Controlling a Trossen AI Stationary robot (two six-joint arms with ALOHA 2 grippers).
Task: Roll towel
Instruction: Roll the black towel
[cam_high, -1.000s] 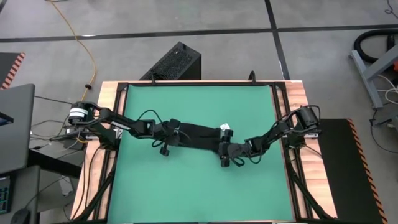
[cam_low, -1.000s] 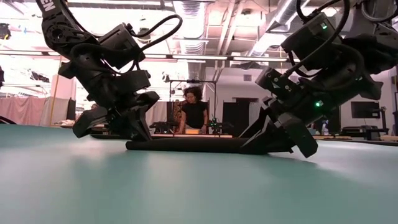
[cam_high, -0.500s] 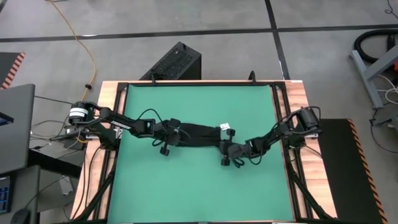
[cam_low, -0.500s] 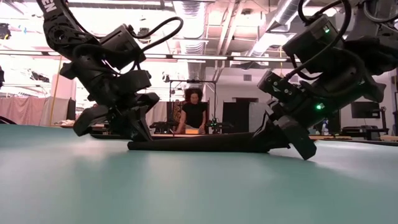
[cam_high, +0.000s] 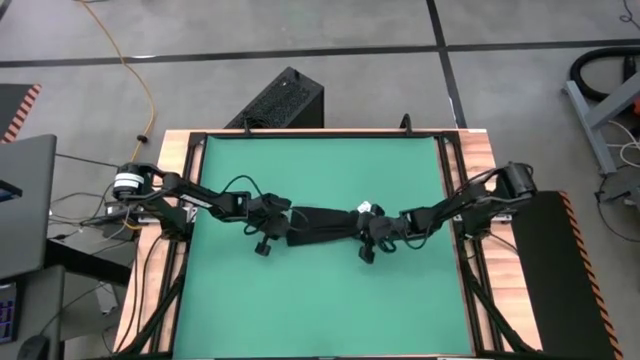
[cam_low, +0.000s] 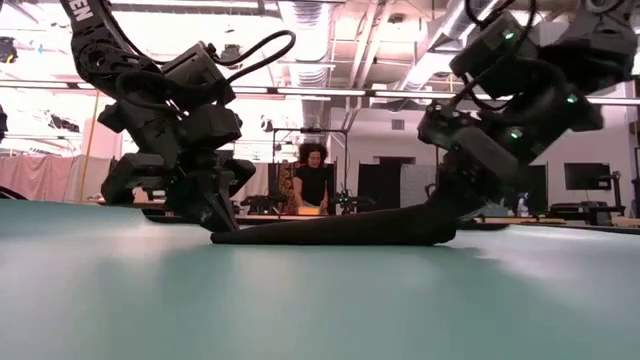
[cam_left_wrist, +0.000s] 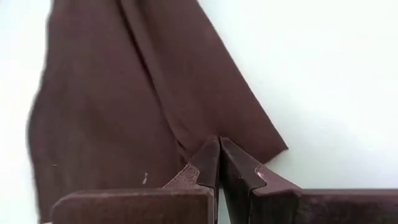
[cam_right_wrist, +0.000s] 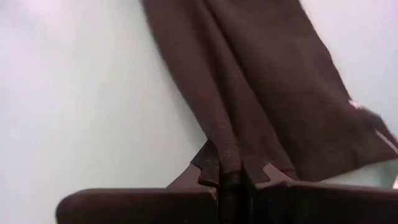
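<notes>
Left claw (cam_high: 283, 222) pressed tight together, pressing on the towel (cam_high: 322, 222) at its near edge — in the left wrist view the two dark fingers (cam_left_wrist: 207, 163) meet with the cloth (cam_left_wrist: 143, 106) flat under their tips. Right claw (cam_high: 372, 226) likewise closed, fingers (cam_right_wrist: 214, 168) clamped on a ridge of towel (cam_right_wrist: 255, 99) that runs straight away from them. Between the two claws, one long narrow band of black cloth, stretched across the middle of the green mat (cam_high: 320, 300). From the low view, left claw (cam_low: 213, 212) down at mat level with its end of the towel (cam_low: 330, 228) flat on the surface; right claw (cam_low: 447, 205) higher, its end of the cloth lifted and draped down from the grip. Soft, matte fabric, creased lengthwise into loose folds, fanning wider away from the right claw. Small white tag (cam_high: 366, 208) just beside the right claw, on the far side of it. Mat smooth and even, set in a wooden-edged table (cam_high: 175, 150). Arms dark and jointed, looped with black cable. Beyond the table, in the low view, a person (cam_low: 313, 178) in a dark top, seen in the gap between the two claws — well behind the towel.
</notes>
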